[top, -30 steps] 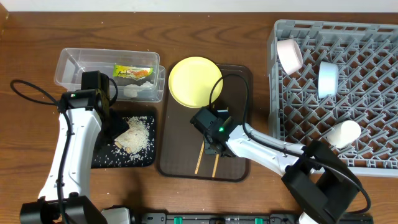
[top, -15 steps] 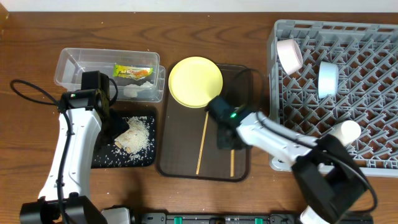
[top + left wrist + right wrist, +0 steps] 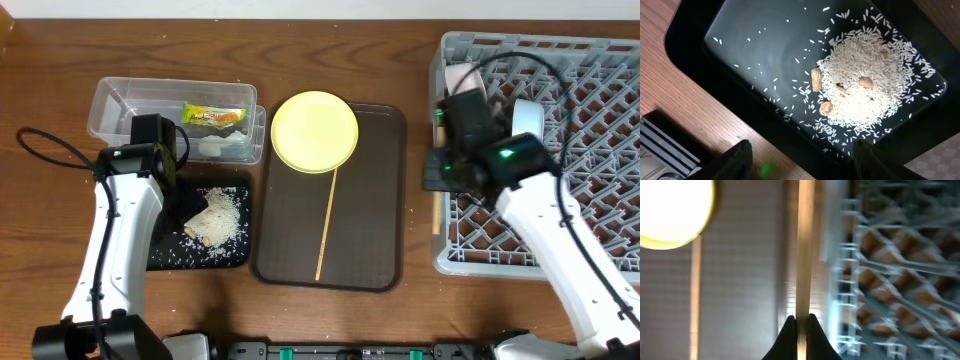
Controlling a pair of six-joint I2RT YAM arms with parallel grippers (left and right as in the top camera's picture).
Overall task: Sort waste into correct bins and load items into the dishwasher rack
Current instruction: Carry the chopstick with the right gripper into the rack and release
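Wooden chopstick [image 3: 437,215] runs alongside the left wall of the dishwasher rack [image 3: 600,200], pinched in the right claw [image 3: 438,175], presumably lined up for loading. Note the second chopstick [image 3: 327,225] lying on the brown tray [image 3: 380,200], one end at the rim of the yellow plate [image 3: 314,132].

Left wrist view: the left claw [image 3: 802,157] stands wide and empty above the rice [image 3: 862,82] in the black tray [image 3: 740,40].

Right wrist view: the right claw grips the chopstick near its middle, so it projects on both sides.
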